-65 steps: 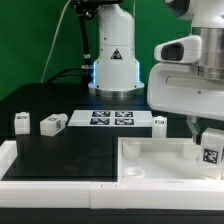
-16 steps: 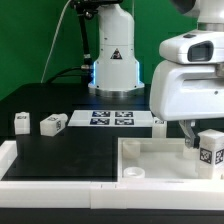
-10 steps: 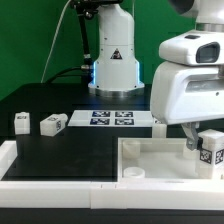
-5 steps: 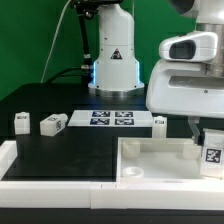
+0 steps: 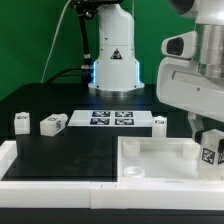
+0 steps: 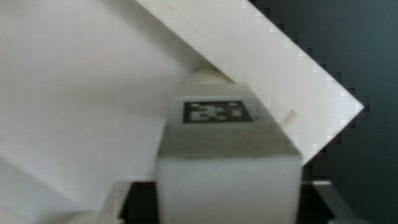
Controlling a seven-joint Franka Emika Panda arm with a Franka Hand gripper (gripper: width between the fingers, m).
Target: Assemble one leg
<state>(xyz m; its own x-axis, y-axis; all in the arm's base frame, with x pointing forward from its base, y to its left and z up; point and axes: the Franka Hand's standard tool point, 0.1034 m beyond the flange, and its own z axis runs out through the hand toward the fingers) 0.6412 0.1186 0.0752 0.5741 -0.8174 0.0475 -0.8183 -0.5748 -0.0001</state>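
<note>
Exterior view, working from nine o'clock across to three: I am seeing two spare legs sitting on the black table (image 5: pixel 70 150), one upright (image 5: pixel 19 122) at the far nine o'clock edge and a second one lying on its side (image 5: pixel 52 123) just beside it. Next, the marker board (image 5: pixel 110 119) is lying flat near the arm's base (image 5: pixel 112 65), and another small leg (image 5: pixel 158 122) is standing off its three o'clock end. At five o'clock the white tabletop (image 5: pixel 160 160) is resting with a corner hole (image 5: pixel 134 172) showing on its front rim. At three o'clock the gripper (image 5: pixel 205 135) is hanging over the tabletop's near right corner, pinching the leg (image 5: pixel 211 150), whose tag is facing the camera, tilted.

Wrist view: I am looking down the leg (image 6: pixel 217 140), clamped between both fingers (image 6: pixel 125 200), its tip meeting the tabletop (image 6: pixel 107 80) at its slanted rim. I cannot tell whether the tip is seated in a hole.
</note>
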